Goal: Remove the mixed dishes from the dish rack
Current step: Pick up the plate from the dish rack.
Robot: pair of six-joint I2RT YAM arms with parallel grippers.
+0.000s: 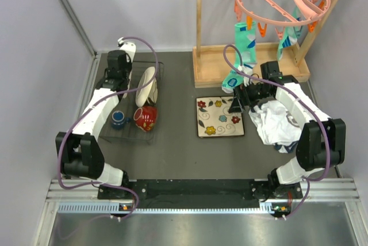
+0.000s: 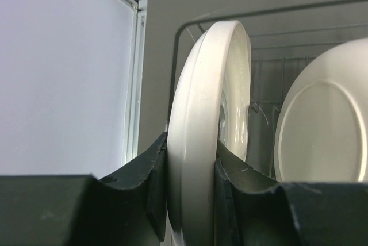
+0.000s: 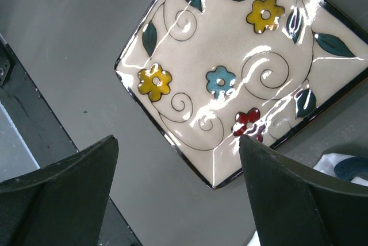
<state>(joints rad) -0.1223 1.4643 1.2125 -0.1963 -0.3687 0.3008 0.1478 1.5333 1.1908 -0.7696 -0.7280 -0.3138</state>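
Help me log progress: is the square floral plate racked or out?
Out. The square floral plate lies flat on the table, right of the dish rack.

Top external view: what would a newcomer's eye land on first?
The pink round peg hanger hangs at upper right. A square cream floral plate lies flat at centre. At left, the left gripper has its jaws shut on a large cream dish being lifted out of the black wire dish rack.

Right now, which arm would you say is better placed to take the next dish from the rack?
Left. The left gripper is closed on the rim of a cream plate being lifted out of the dish rack, while the right gripper hangs open over the square floral plate, away from the rack.
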